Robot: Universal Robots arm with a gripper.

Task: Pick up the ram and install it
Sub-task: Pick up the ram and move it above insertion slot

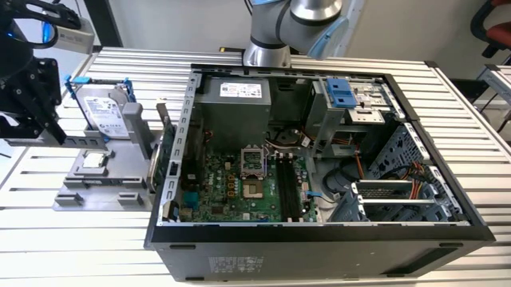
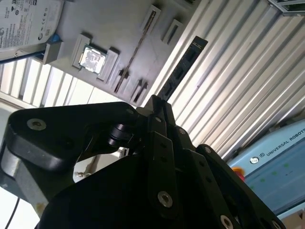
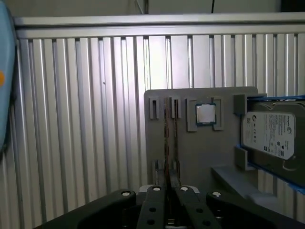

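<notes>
Beside the open computer case (image 1: 319,242), gripper (image 2: 159,102) near the grey tray (image 3: 190,152), jaws clamped on the ram (image 2: 183,67), processor chip (image 3: 206,113) and hard drive (image 3: 271,133) in the tray.

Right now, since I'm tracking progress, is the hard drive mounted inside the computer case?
No, the hard drive stands in the grey holder outside the computer case.

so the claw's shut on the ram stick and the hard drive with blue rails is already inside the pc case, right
One slip: the claw is shut on the thin dark ram stick, but the silver hard drive with blue rails stands on the grey holder outside the open black computer case, as the exterior view shows.
</notes>
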